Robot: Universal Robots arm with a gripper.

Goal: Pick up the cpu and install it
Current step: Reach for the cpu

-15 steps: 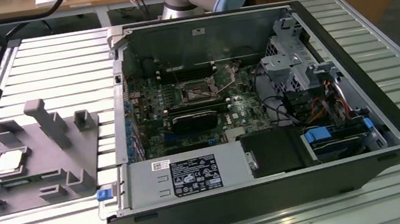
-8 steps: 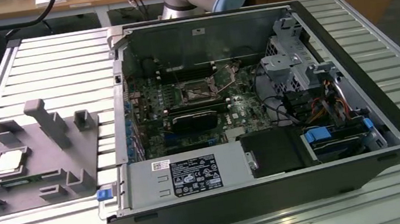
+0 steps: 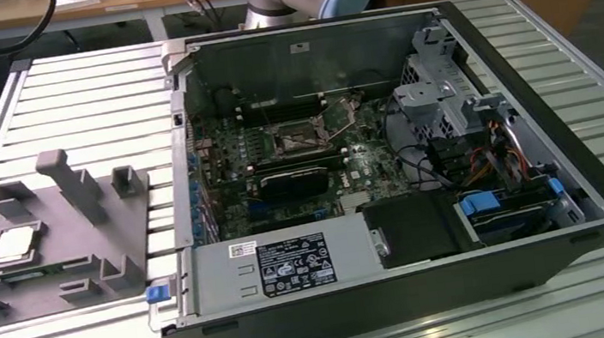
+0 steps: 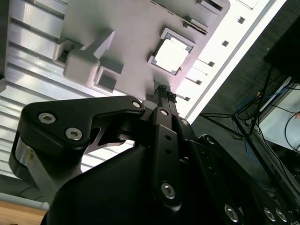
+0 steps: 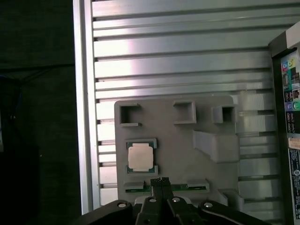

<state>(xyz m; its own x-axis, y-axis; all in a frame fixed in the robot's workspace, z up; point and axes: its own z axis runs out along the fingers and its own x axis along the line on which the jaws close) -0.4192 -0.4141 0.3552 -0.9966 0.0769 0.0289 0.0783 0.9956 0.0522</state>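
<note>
The desk [image 3: 75, 102] was made of long silver slats. On it, at the exterior view's left, lay a grey tray [image 3: 71, 236] with tall posts. The cpu [image 3: 14, 245] sat flat in a square pocket of that tray, shiny side up. An open computer case [image 3: 300, 57] stood just beside the tray, at the exterior view's right, with a green board inside. In both wrist views the tool [image 5: 159, 180] hung over the tray, near the cpu [image 5: 140, 157] but not touching it. Its two fingers were pressed together with nothing between them.
</note>
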